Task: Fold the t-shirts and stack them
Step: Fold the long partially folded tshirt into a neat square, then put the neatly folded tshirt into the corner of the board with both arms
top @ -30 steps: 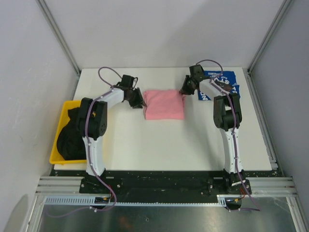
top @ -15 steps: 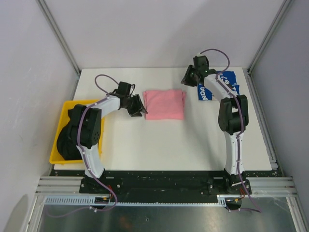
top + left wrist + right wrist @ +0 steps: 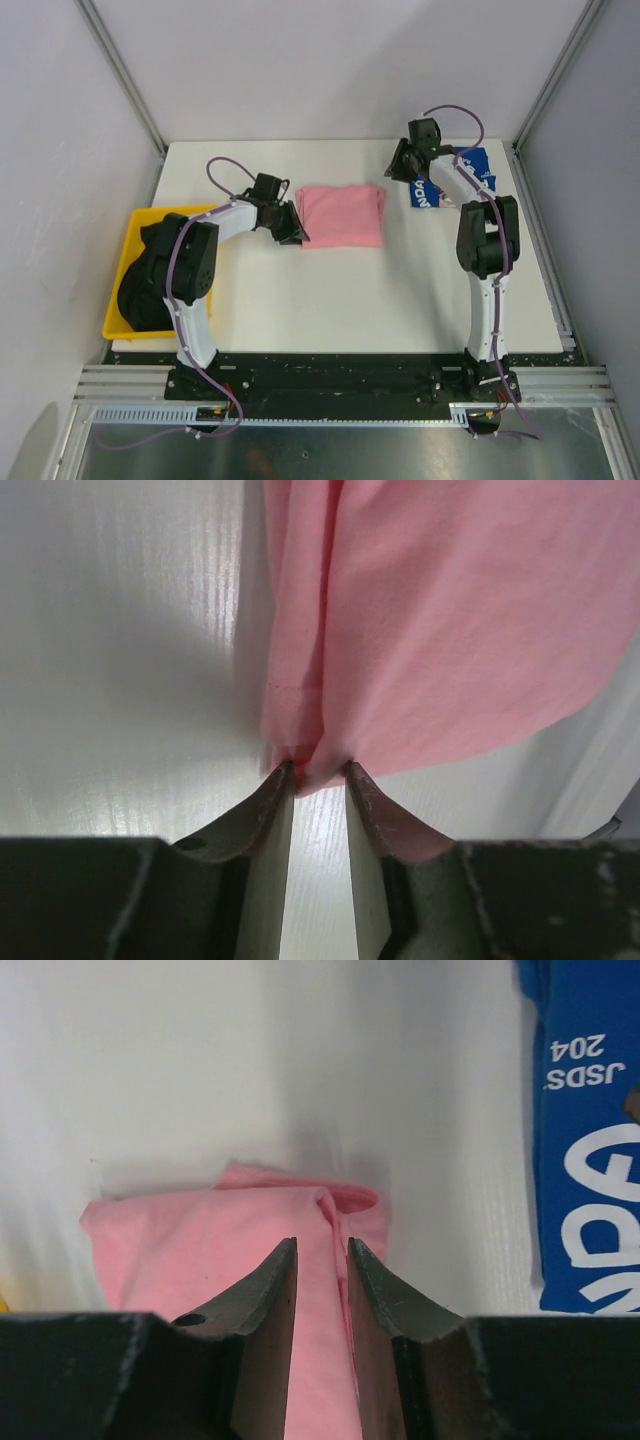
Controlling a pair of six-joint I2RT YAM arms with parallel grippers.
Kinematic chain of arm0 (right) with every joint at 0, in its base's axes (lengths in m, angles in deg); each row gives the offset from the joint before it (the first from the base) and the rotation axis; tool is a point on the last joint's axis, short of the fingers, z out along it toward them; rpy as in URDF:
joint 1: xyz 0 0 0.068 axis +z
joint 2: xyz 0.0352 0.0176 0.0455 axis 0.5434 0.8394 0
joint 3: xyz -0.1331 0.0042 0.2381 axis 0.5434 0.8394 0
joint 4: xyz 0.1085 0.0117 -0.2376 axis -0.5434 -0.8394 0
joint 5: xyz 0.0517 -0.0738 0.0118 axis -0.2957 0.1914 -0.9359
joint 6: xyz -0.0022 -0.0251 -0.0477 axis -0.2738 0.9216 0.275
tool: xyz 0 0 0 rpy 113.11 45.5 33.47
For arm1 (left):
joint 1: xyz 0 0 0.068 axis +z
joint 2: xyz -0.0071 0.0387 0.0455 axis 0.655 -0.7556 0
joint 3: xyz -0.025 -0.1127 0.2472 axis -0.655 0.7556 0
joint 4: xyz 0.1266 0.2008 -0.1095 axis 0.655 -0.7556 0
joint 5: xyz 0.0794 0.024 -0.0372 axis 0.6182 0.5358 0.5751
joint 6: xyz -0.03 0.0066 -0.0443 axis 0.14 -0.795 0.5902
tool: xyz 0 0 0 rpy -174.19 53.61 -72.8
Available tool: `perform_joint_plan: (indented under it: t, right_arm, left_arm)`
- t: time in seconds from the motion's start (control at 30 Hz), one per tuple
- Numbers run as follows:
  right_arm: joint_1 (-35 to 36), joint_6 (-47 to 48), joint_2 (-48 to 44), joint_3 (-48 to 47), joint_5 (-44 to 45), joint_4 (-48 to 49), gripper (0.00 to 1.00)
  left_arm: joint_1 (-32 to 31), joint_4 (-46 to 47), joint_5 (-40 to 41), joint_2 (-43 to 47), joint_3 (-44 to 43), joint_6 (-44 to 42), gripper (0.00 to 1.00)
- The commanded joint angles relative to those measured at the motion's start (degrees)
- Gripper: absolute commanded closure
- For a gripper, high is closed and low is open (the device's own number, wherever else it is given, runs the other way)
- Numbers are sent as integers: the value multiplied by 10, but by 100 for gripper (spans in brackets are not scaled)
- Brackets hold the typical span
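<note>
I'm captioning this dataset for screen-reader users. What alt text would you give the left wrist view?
The two fingers of the left gripper are closing around a bunched edge of a folded pink t-shirt. The shirt lies on a white table and fills the upper right of the frame.

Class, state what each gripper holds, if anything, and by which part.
The left gripper holds nothing yet; it is closing on a bunched bit of the folded pink t-shirt's left edge. The right gripper holds nothing.

The pink t-shirt (image 3: 342, 215) is plain. The blue t-shirt (image 3: 476, 158) carries white lettering. Black clothes (image 3: 140, 295) fill a yellow bin (image 3: 128, 240).
</note>
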Motion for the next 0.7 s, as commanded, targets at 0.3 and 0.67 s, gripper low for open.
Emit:
perform_joint_plan:
  t: [0.3,0.67]
  right_arm:
    - [-14,21,-36,19,37,-3,69]
    - [-19,58,-21,18,118,-21,69]
  left_arm:
    - [-11,0,68,14,19,12,90]
    - [3,-22,97,111,79,7,100]
